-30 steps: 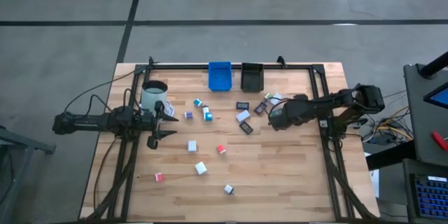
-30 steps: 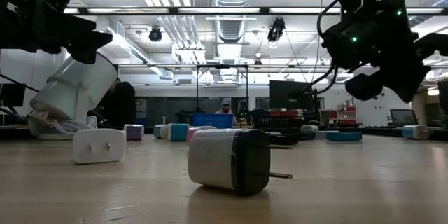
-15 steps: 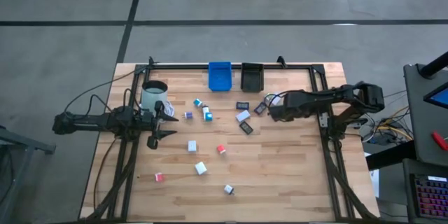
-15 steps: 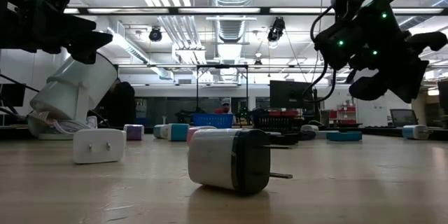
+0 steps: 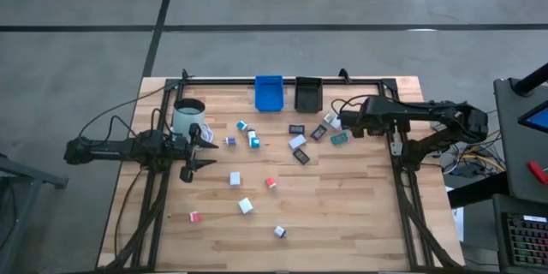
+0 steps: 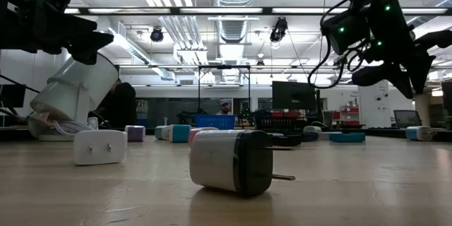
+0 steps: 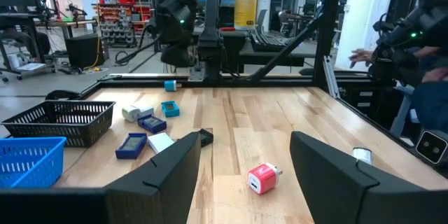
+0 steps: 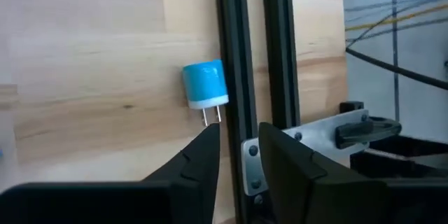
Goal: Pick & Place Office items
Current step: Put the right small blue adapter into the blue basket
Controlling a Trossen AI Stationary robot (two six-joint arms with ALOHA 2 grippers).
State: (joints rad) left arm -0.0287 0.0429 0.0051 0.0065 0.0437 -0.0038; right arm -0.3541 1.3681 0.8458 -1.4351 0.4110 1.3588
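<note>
Between the spread left gripper (image 7: 245,175) fingers lies a red cube (image 7: 262,179) on the table (image 7: 280,119).

My wooden table (image 5: 342,214) carries a white mug (image 5: 188,116) at ten o'clock; a blue bin (image 5: 268,92) and a black bin (image 5: 307,93) sit side by side at twelve o'clock.

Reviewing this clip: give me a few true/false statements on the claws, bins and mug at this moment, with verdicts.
1. The left claw is open, beside the white mug. True.
2. The right claw holds a red charger. False: it is partly open with nothing seen between its fingers.
3. The blue bin and black bin sit side by side at the table's far edge. True.
4. The white mug lies inside the blue bin. False: it stands on the table near the left arm.
</note>
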